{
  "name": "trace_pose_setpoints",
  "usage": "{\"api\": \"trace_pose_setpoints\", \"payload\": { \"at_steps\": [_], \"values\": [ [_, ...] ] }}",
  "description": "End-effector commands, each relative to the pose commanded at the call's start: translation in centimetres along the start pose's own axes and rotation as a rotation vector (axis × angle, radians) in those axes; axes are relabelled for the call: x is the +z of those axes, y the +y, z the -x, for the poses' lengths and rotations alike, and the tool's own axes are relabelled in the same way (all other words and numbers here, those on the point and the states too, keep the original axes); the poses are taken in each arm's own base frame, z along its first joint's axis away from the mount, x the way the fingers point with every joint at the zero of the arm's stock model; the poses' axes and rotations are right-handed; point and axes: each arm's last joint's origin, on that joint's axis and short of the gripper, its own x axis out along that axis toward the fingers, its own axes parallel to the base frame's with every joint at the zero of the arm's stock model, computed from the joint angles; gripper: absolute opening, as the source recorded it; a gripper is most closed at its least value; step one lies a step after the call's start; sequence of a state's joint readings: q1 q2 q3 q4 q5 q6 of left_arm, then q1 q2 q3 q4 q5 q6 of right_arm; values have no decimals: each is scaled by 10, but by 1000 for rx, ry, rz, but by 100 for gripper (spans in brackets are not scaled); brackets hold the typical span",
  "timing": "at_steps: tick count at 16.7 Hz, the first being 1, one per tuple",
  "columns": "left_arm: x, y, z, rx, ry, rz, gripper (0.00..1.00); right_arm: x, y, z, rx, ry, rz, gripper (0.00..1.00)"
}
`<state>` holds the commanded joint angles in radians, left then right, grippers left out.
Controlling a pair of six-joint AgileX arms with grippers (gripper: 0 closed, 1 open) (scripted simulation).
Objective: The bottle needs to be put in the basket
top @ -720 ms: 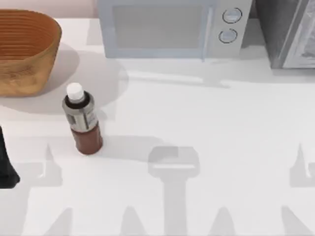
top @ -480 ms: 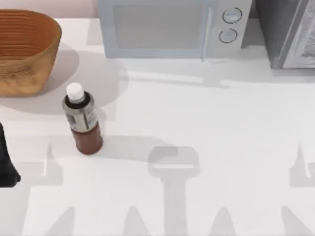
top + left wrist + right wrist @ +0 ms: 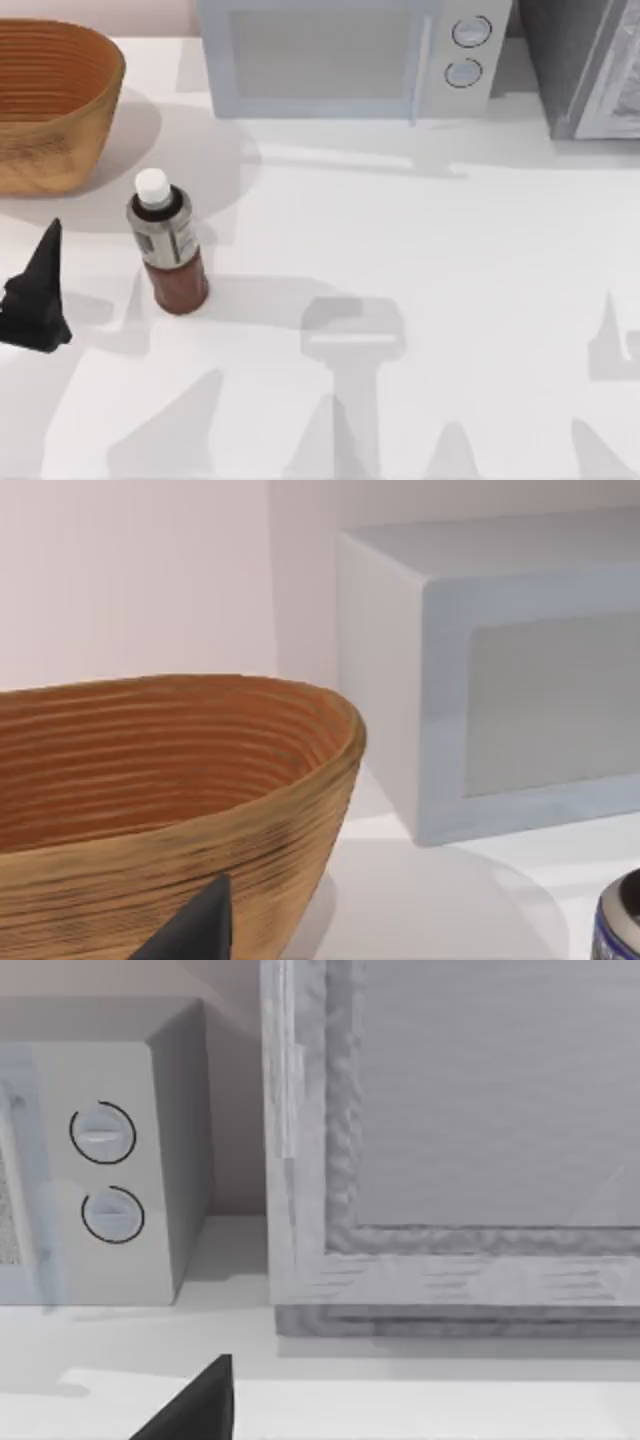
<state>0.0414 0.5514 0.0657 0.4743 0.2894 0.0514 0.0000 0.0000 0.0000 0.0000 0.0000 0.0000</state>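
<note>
The left tool [image 3: 35,300] is at the left edge of the desk [image 3: 420,250], on the near side, a dark pointed shape low over the surface. One dark fingertip [image 3: 195,930] appears in the left wrist view; whether the fingers are apart or together cannot be told. The tool is clear of the bottle, which is just to its right.

The bottle [image 3: 166,245] stands upright on the desk, apart from the tool and outside the basket. It has a white round cap, a dark neck, a grey-silver label and reddish-brown contents. Its edge [image 3: 620,920] also shows in the left wrist view.

Farther back, at the far left corner, sits the woven basket [image 3: 50,105], orange-brown with ribbed rings on its inner wall [image 3: 150,750]. It is near the bottle but not touching it.

At the far edge of the desk stands a pale microwave [image 3: 345,55] with two round knobs [image 3: 105,1175]. To its right is a grey cabinet [image 3: 590,65].

The right tool: one dark fingertip [image 3: 195,1405] shows in the right wrist view; its finger state cannot be told.
</note>
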Motion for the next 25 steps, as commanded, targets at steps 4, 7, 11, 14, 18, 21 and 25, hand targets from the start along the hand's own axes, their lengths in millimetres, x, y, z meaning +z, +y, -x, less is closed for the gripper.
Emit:
{"api": "trace_pose_setpoints", "payload": {
  "at_steps": [4,7,11,14,18,21,25],
  "values": [
    [-12,7,-31,-179,35,-10,100,0,0,0,0,0,0,100],
    [-31,12,-52,-310,58,-10,100,0,0,0,0,0,0,100],
    [-63,17,-70,-452,77,-1,100,0,0,0,0,0,0,100],
    [-82,20,-76,-523,81,5,100,0,0,0,0,0,0,100],
    [-92,21,-78,-561,78,7,100,0,0,0,0,0,0,100],
    [-92,21,-78,-561,78,7,100,0,0,0,0,0,0,100],
    [-93,16,-87,-561,79,7,100,0,0,0,0,0,0,100]
  ]
}}
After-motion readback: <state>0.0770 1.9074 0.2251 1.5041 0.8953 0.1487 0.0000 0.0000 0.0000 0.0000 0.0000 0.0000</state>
